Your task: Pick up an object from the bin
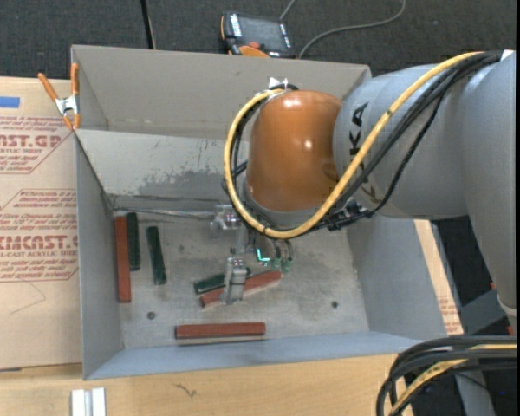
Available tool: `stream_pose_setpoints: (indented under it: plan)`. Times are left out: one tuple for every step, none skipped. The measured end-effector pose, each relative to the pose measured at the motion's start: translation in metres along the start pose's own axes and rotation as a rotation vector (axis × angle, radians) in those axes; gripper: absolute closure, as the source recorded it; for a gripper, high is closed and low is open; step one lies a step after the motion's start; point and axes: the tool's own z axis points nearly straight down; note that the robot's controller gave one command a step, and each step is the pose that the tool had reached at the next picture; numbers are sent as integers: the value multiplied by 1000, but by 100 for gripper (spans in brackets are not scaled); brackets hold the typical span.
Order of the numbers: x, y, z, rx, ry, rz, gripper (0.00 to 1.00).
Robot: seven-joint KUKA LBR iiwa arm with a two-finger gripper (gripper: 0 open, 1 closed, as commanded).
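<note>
Under the pincer [236,286] — slim red bar [262,282]

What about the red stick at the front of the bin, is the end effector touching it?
Apart. The camera view shows a strip of bare bin floor between the end effector and the front red stick.

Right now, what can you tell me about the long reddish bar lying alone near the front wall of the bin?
The reddish bar is a long, slim, straight stick with squared ends, brick-red and matt; it could be painted wood or plastic. It lies flat on the floor of the bin, running lengthwise along the near wall and close to it; whether it touches that wall I cannot tell. Nothing rests on it or leans against it.
</note>
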Motion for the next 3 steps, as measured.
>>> stream_pose_setpoints:
  plan:
    - [-13,-57,115,1,-1,27,0]
    - [-15,-55,110,-2,-7,24,100]
    - [-14,-67,-31,-2,-16,33,100]
